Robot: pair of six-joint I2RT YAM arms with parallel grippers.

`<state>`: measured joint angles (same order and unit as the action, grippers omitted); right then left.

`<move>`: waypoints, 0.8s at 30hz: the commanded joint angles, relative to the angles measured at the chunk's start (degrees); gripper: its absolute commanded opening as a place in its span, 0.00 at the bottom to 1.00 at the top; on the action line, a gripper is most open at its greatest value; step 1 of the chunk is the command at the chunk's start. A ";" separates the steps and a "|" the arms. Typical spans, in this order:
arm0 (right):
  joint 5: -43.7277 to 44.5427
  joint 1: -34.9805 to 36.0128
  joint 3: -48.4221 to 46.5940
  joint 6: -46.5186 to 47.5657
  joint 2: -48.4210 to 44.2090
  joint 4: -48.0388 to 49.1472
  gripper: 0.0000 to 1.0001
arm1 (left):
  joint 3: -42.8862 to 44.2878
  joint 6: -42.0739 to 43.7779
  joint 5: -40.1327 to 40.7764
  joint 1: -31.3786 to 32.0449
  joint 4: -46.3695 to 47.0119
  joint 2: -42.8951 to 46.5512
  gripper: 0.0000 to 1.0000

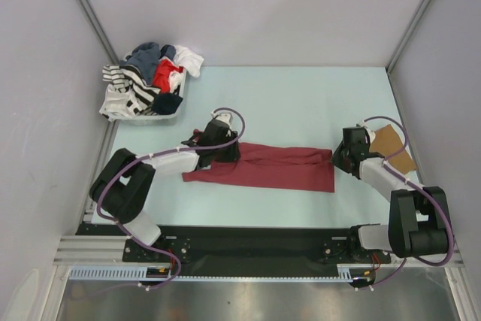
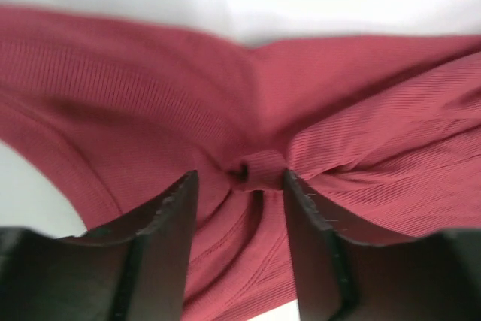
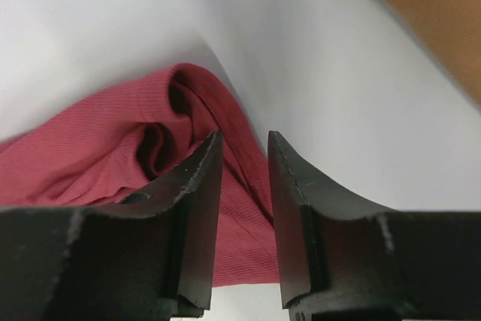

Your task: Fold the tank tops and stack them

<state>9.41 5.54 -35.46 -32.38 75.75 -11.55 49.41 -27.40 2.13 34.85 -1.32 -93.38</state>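
Note:
The dark maroon tank top (image 1: 278,169) lies stretched left to right across the middle of the table. My left gripper (image 1: 225,149) is at its upper left end. In the left wrist view it (image 2: 239,174) is open, its jaws either side of a bunched strap of the maroon cloth (image 2: 113,88). My right gripper (image 1: 338,157) is at the top's right edge. In the right wrist view it (image 3: 244,137) has a narrow gap over the folded edge of the maroon cloth (image 3: 90,148), gripping nothing that I can see. The tan-brown tank top (image 1: 389,144) lies folded at the right, behind the right gripper, and shows in the right wrist view (image 3: 428,13).
A white basket (image 1: 161,116) heaped with mixed clothes stands at the far left of the table. Grey walls close in the table at the back and on both sides. The arm bases sit on a black rail at the near edge.

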 commanded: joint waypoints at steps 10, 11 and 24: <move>2.45 0.52 0.40 0.73 -9.82 0.92 0.36 | 1.83 0.15 8.41 1.36 -3.50 7.42 0.69; 1.06 0.61 0.13 1.44 -10.35 1.35 0.37 | 2.62 0.59 8.68 1.36 -4.29 7.95 0.69; -7.83 3.42 -3.03 3.55 -2.72 3.90 0.43 | 7.89 2.17 7.19 1.36 -7.11 5.32 0.70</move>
<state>3.75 8.14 -35.97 -30.00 71.35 -9.89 54.04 -26.79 9.39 35.88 -7.81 -87.26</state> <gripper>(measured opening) 0.428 0.702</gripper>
